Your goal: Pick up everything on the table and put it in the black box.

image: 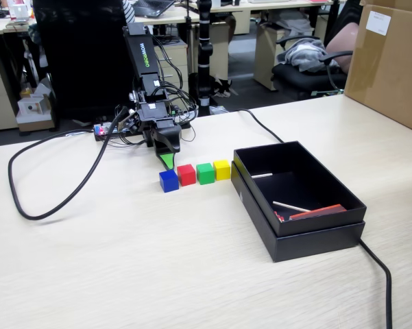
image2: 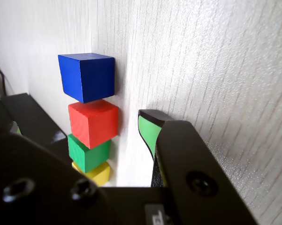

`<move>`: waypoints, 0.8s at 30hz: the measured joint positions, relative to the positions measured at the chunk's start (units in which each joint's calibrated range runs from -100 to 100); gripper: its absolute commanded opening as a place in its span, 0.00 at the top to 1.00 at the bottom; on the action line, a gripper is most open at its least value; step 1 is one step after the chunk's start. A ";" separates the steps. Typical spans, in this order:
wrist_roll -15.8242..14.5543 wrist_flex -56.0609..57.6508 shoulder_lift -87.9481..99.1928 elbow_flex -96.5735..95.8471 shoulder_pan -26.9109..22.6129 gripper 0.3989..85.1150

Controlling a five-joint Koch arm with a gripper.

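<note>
On the table (image: 123,274), just behind the row of cubes, my gripper (image: 166,160) hangs with its green-padded tip down near the surface, holding nothing; only one jaw tip shows plainly, so I cannot tell how wide I stand. Blue cube (image: 168,180), red cube (image: 186,174), green cube (image: 206,173) and yellow cube (image: 222,169) sit side by side, the yellow nearest the black box (image: 315,236), which holds white sticks (image: 291,206) and a red strip (image: 319,212).

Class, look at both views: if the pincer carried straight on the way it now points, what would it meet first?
Most likely the bare table. The pincer points down at the desk just behind the row, nearest the blue cube and red cube. It appears to be short of them, though depth is unclear.
</note>
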State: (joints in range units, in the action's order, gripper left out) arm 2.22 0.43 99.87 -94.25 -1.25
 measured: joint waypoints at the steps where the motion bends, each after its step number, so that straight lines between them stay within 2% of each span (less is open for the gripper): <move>1: -0.05 0.00 0.00 0.00 0.00 0.43; 24: -0.05 0.31 0.00 1.19 0.49 0.44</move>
State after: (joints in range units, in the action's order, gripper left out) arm 2.17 0.74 99.87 -93.06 -0.76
